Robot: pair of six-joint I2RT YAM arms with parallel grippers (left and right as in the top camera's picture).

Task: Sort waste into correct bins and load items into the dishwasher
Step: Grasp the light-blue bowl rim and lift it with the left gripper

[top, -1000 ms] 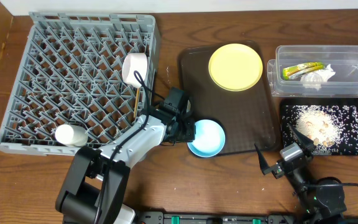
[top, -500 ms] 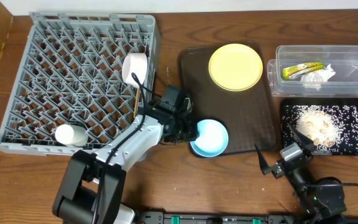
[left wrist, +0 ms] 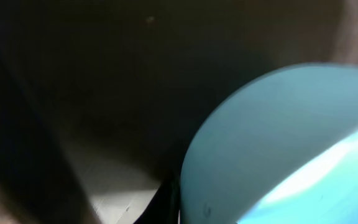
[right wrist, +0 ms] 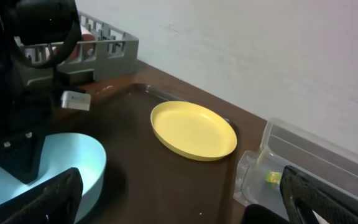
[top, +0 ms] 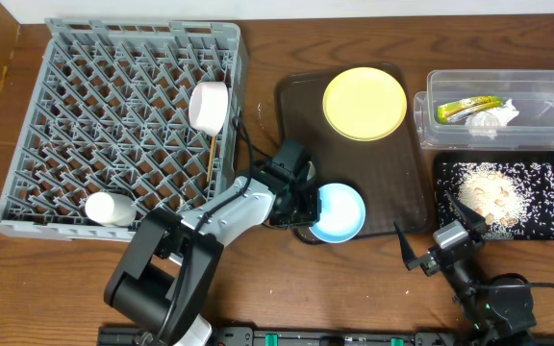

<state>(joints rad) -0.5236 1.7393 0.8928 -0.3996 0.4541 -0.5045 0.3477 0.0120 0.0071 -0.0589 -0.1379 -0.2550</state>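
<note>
My left gripper [top: 308, 208] is shut on the left rim of the light-blue bowl [top: 342, 212], which sits at the front edge of the dark brown serving tray [top: 402, 183]. The bowl fills the lower right of the left wrist view [left wrist: 278, 143] and shows in the right wrist view [right wrist: 67, 165]. The yellow plate [top: 365, 103] lies on the serving tray's far end. The grey dish rack [top: 113, 106] holds a white bowl [top: 208, 106], a white cup [top: 109, 209] and chopsticks [top: 211, 159]. My right gripper [top: 428, 226] is open and empty near the front edge.
The clear tub [top: 546, 96] at the far right holds the yellow-green wrapper [top: 467, 109] and the white tissue [top: 493, 119]. The black tray [top: 546, 216] in front of it holds rice scraps [top: 489, 192].
My left gripper has moved to the right with the light-blue bowl, further onto the serving tray. The right arm has not moved.
</note>
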